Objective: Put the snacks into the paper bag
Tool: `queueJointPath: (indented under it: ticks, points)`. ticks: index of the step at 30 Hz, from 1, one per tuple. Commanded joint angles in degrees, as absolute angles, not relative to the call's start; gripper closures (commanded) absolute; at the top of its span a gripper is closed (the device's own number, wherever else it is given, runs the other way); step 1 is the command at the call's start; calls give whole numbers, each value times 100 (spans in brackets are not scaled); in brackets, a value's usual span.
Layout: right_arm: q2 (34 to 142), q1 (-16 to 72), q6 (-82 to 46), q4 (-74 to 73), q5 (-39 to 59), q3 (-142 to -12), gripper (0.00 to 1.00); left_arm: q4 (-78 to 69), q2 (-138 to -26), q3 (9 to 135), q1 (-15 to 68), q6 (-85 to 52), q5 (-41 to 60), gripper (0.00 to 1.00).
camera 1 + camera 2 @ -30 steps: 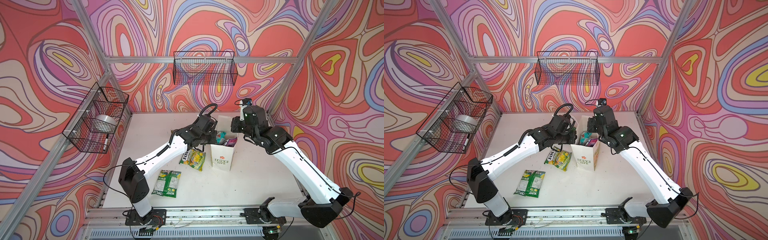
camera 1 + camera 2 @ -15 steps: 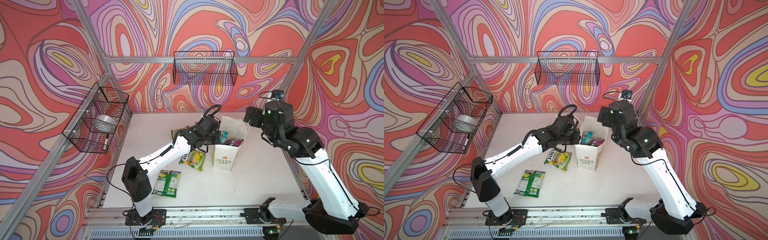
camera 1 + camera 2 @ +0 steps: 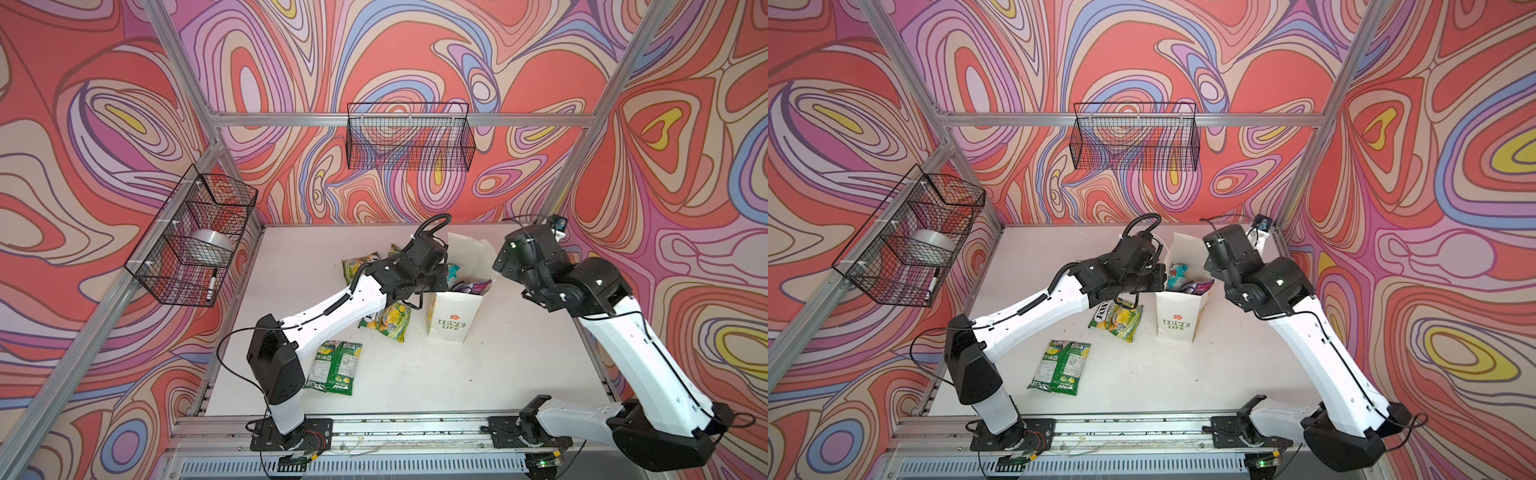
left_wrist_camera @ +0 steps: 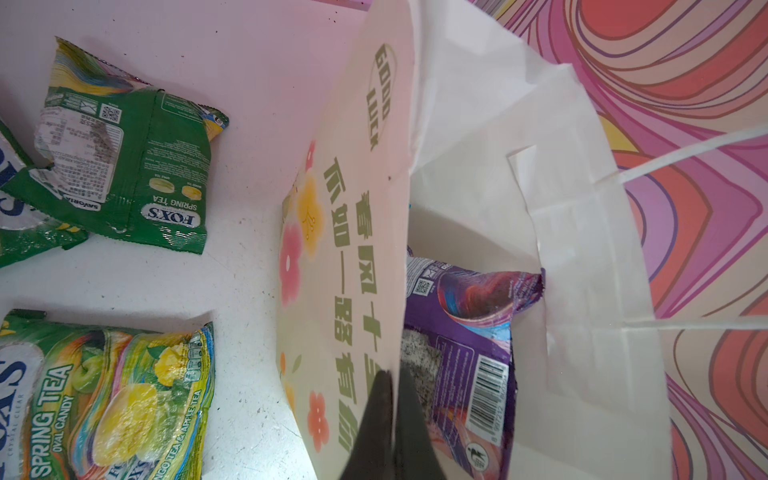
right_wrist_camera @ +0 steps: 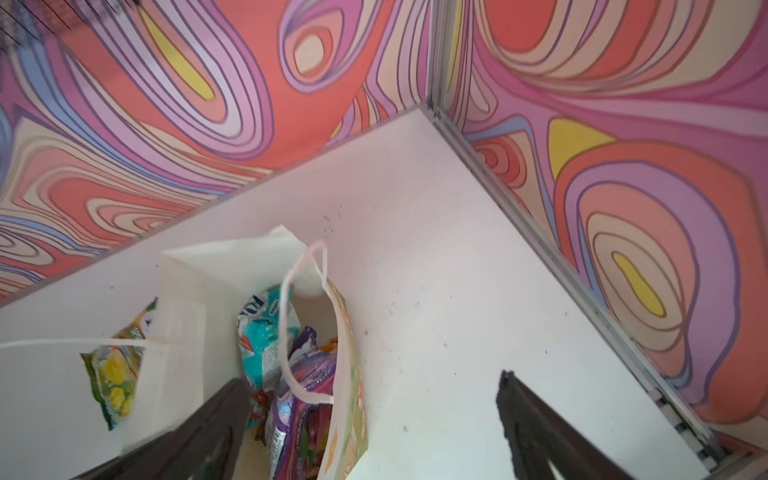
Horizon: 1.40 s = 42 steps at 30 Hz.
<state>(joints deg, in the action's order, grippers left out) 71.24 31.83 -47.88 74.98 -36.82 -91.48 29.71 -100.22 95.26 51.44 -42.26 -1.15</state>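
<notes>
Paper bag [image 3: 451,318] stands upright holding several snacks [image 4: 469,332], its wall pinched in the closed left gripper [image 4: 392,384]; right gripper [image 5: 372,379] hangs wide open, empty, near its mouth.

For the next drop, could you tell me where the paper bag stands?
In both top views the paper bag stands just right of centre, a green-yellow packet to its left.
</notes>
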Motion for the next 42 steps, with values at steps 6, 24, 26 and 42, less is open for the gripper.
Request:
queueJointPath:
  ticks: [6, 24, 26, 42]
  points:
    - [7170, 3160, -5581, 7431, -3608, -8482, 13, 2721, -10051, 9698, 5238, -4272, -252, 100]
    - [7411, 2829, -4838, 6349, -3265, -7966, 50, 2751, -9846, 9596, 5300, -4152, -409, 100]
    - [7405, 2806, -4761, 6274, -3277, -7909, 56, 2754, -9835, 9584, 5303, -4152, -443, 100]
    - [7210, 2565, -3272, 5272, -2673, -7658, 100, 3075, -9664, 10128, 5247, -2906, 144, 4]
